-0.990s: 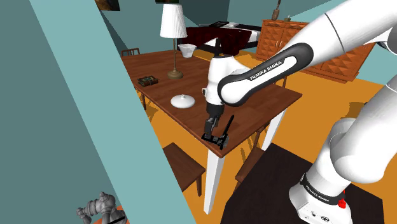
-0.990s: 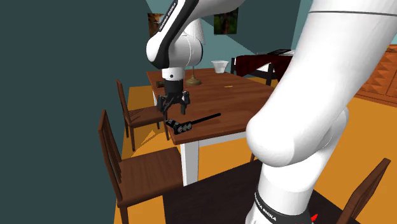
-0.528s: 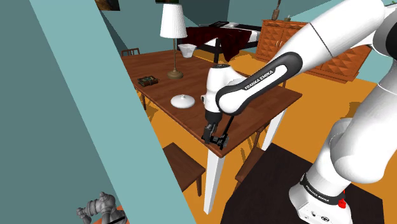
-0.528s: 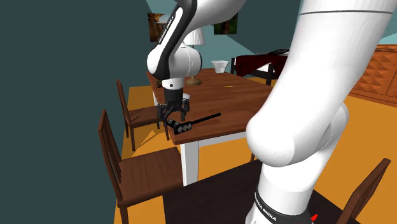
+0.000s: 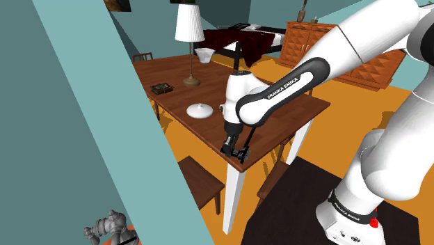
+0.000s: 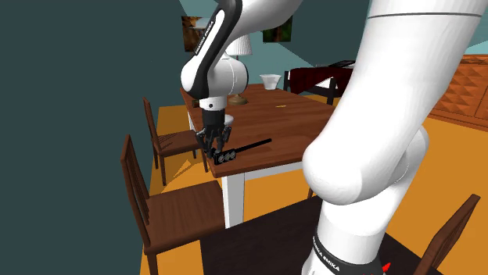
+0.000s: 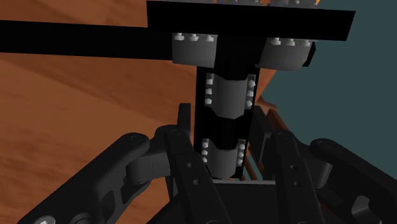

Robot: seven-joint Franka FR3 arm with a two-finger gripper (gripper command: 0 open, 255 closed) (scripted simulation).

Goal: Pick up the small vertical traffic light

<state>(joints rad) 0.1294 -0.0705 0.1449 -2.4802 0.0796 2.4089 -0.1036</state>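
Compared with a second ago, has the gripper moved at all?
Yes. The gripper has dropped toward the corner of the table and now clasps the traffic light lying there.

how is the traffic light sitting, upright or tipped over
Lying flat: the light has its pole stretched along the table top, head by the corner, not standing.

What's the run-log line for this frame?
phase: grasp | gripper: shut on traffic light | traffic light: lying at table corner | lift: not yet
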